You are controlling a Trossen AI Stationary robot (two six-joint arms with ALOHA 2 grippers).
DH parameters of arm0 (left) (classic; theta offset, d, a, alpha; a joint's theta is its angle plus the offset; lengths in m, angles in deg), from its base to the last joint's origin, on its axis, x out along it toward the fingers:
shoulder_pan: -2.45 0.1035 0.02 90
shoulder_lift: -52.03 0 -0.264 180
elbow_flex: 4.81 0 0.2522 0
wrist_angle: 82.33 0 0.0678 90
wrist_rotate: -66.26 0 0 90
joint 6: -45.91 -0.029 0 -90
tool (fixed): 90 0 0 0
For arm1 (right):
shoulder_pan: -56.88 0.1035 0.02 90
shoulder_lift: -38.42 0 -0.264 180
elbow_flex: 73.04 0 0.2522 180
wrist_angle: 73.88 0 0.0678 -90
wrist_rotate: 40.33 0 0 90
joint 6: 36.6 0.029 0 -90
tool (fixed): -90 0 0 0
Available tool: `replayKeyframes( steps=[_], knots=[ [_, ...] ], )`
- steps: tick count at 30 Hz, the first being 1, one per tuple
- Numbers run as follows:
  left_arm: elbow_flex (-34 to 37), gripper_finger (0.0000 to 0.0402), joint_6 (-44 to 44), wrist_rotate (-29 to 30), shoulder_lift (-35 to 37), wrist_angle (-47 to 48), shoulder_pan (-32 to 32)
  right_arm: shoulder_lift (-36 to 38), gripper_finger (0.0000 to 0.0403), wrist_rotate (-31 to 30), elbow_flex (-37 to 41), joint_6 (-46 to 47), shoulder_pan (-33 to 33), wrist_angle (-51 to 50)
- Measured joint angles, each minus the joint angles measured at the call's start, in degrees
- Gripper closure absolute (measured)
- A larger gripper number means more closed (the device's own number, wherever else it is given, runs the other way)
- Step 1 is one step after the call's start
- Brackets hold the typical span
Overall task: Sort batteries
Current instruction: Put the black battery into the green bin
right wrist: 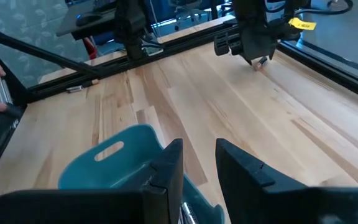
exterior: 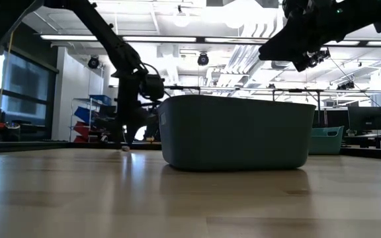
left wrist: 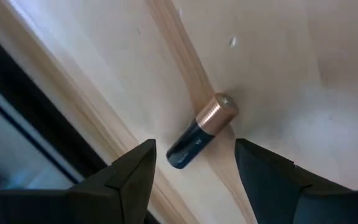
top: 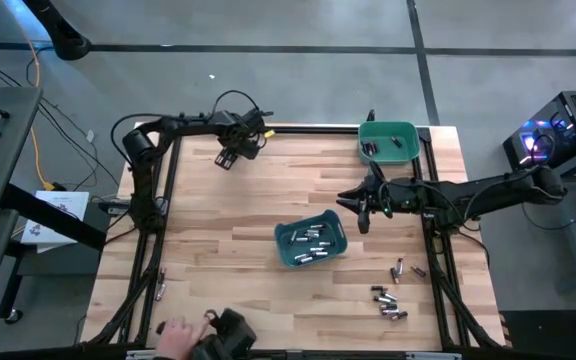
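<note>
A small black battery with a copper-coloured end (left wrist: pixel 202 130) is seen lying on the pale wooden tabletop (top: pixel 268 200), close to the tabletop's edge at about 11 o'clock. The fingers of the left gripper (left wrist: pixel 194 171) are spread wide just above it, one on each side, and nothing is pinched.

The battery is judged to be hard, smooth and light, so it can roll or slip away easily. It is best taken across its round middle, not by its ends. In the left wrist view its long axis lies slanted, with the copper end pointing to about 1 o'clock and the black end to about 7 o'clock.

The right gripper (right wrist: pixel 197 165) is held above the tabletop near 3 o'clock, beside a teal plastic bin (top: pixel 311 240) with silvery batteries in it. Its fingers are a little apart, and nothing is seen between them. A second teal bin (top: pixel 388 140) sits at 1 o'clock. More loose batteries (top: pixel 388 303) lie at about 5 o'clock.
</note>
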Motion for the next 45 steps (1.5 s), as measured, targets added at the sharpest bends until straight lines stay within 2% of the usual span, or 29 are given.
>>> replayKeyframes(
  steps=[5, 9, 15, 20, 27, 35, 38, 41, 45],
  knots=[
    [-0.26, 0.019, -0.01, -2.03, -1.37, 0.05, 2.08, -0.01, 0.0314, -0.04, 0.0, 2.19, 0.0, -0.02],
    [-0.28, 0.0213, 1.71, -3.34, -2.32, 0.42, 2.79, -0.02, 0.0314, -0.04, 0.0, 2.49, 0.0, 0.22],
    [-0.11, 0.0295, 10.03, -4.79, -2.4, 1.23, 2.11, -0.02, 0.0314, -0.28, 0.0, 3.08, 0.55, 0.28],
    [-0.09, 0.0368, 17.66, -4.14, -2.47, 2.43, 0.71, -0.02, 0.0314, -3.47, 0.0, 2.9, 3.34, 0.28],
    [0.12, 0.037, 28.52, -2.92, -1.31, 1.48, -1.93, 0.8, 0.0314, -3.85, 0.0, 2.91, 8.7, -0.06],
    [0.64, 0.0371, 45.08, -17.46, 4.2, -10.04, -2.67, 3.65, 0.0314, -4.66, 0.02, 4.39, 12.99, -7.28],
    [1.7, 0.0371, 50.76, -22.76, 6.59, -15.94, -2.9, 2.96, 0.0314, -6.02, 1.84, 3.49, 14.05, -5.53],
    [2.57, 0.0371, 54.54, -28.2, 8.86, -22.74, -4.96, 2.37, 0.0314, -3.38, 6.85, -0.39, 14.69, 2.74],
    [2.91, 0.0371, 58.94, -31.91, 10.65, -30.87, -8.37, 1.85, 0.0314, -1.86, 13.82, -6.2, 14.24, 22.49]
  ],
)
